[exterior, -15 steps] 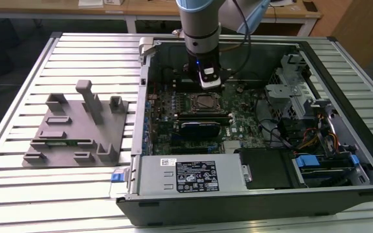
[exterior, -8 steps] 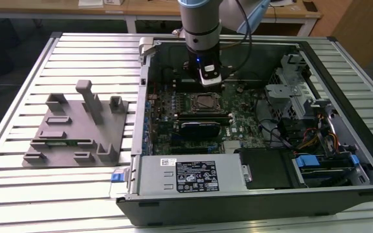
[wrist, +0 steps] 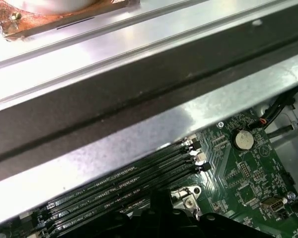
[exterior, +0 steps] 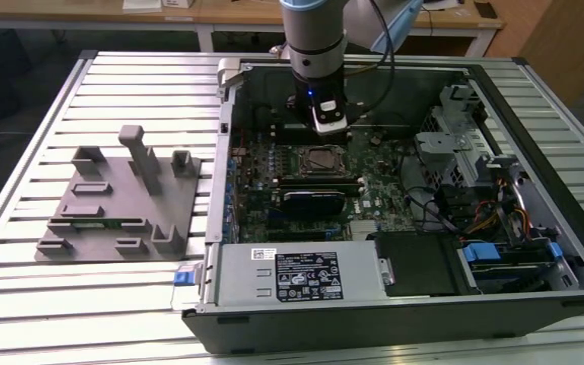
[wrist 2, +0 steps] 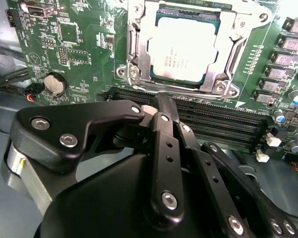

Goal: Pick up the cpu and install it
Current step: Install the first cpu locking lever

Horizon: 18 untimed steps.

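Cpu (wrist 2: 185,53): one, seated in socket (wrist 2: 134,59); tool (exterior: 330,122) above, fingers shut.

Exterior view high over the open computer case (exterior: 404,304); both wrist views close above its motherboard (wrist 2: 84,44).

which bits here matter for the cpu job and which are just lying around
For the job:
- cpu, already sitting in its socket on the green board
- claw, just off the socket beside the black memory slots

Lying about:
- grey parts holder on the table, at the exterior view's left
- grey power box
- round coin battery
- bundle of cables
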Available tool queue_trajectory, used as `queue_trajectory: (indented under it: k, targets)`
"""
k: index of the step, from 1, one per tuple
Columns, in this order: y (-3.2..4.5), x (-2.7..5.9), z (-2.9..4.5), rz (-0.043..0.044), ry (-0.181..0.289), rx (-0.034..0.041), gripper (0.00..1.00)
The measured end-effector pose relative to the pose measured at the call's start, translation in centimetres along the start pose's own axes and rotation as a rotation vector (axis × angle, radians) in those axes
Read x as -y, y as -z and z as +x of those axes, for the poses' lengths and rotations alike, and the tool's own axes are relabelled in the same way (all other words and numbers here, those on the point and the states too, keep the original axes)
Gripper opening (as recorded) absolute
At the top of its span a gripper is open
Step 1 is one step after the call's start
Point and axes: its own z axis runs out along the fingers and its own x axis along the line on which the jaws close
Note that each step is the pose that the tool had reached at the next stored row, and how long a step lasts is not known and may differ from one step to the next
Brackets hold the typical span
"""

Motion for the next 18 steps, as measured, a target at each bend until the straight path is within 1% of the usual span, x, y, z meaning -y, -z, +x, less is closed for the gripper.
queue_trajectory:
  k: [2,3,6,7,9,10,12,13,14,18]
  targets:
    - [-0.01,-0.02,0.02,0.0122,0.002,0.0021,0.11]
    - [-0.02,-0.04,0.03,0.0211,0.003,0.0029,0.11]
    - [-0.06,-0.07,0.02,0.0558,0.007,0.0012,0.11]
    - [-0.07,-0.07,0.01,0.0693,0.009,0.0000,0.11]
    - [-0.08,-0.09,-0.01,0.0944,0.012,-0.0043,0.11]
    - [-0.10,-0.10,-0.03,0.1033,0.012,-0.0073,0.11]
    - [-0.12,-0.12,-0.09,0.1213,0.013,-0.0180,0.11]
    - [-0.13,-0.13,-0.11,0.1276,0.013,-0.0224,0.11]
    - [-0.13,-0.14,-0.13,0.1318,0.013,-0.0261,0.11]
    - [-0.12,-0.13,-0.14,0.1325,0.013,-0.0265,0.11]
